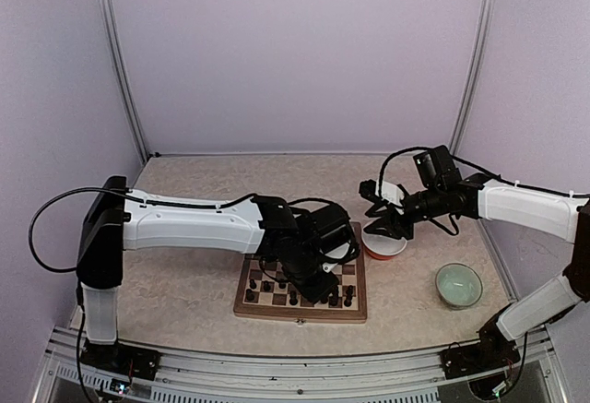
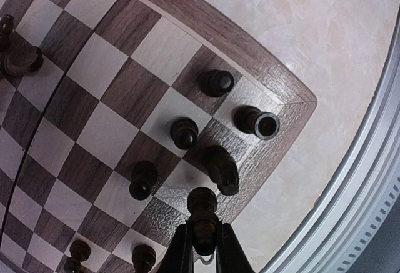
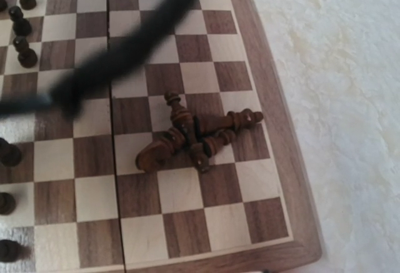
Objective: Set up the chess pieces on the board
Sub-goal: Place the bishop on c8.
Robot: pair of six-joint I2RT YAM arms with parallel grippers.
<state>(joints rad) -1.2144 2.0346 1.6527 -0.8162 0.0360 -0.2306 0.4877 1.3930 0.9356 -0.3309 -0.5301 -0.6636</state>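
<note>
The board point(image 1: 247, 305) lies at the table's near middle, with dark chess pieces point(image 1: 267, 286) standing along its near rows. My left gripper point(image 2: 204, 240) is shut on a dark turned piece point(image 2: 202, 210), held upright over the edge row next to the knight point(image 2: 222, 169). A rook point(image 2: 257, 122) and pawns point(image 2: 184, 133) stand close by near the board's corner point(image 2: 294, 101). Several pieces lie in a heap point(image 3: 194, 137) on the board point(image 3: 275, 135) in the right wrist view. My right gripper point(image 1: 380, 220) hovers over a red bowl point(image 1: 384, 245); its jaws are part open.
A pale green bowl point(image 1: 458, 285) sits on the table at the right, near the right arm's base. A black cable point(image 3: 119, 54) crosses the right wrist view. The metal front rail point(image 2: 375, 179) runs just past the board's corner.
</note>
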